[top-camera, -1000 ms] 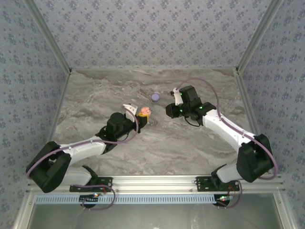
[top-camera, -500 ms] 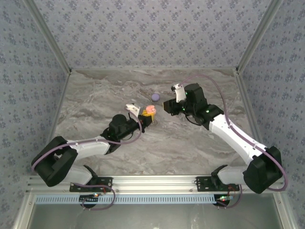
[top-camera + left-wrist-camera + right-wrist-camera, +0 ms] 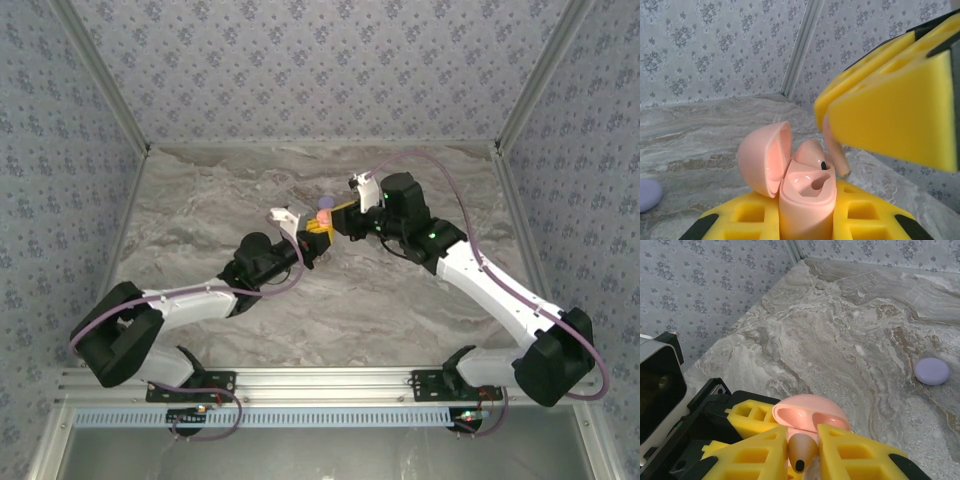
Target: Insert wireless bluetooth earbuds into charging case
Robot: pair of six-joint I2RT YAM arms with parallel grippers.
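My left gripper [image 3: 312, 238] is shut on the pale pink charging case [image 3: 805, 200], held upright with its lid [image 3: 762, 160] swung open. One pink earbud [image 3: 810, 151] sits in the case's far slot; the near slot is empty. My right gripper [image 3: 346, 217] is shut on a second pink earbud [image 3: 802, 450], pinched between its yellow fingers [image 3: 757, 455]. This earbud's stem [image 3: 836, 156] hangs just above and beside the open case, close to the seated earbud. From the right wrist the open lid [image 3: 810, 416] lies directly past the held earbud.
A round purple disc [image 3: 932, 371] lies on the marble table [image 3: 400, 300] just behind the two grippers, also at the left edge of the left wrist view as the purple disc [image 3: 647, 195]. Patterned walls [image 3: 320, 70] close the table at the back and sides.
Both grippers have moved toward each other and toward the back. The right gripper with its earbud now hangs right over the open case in the left gripper.
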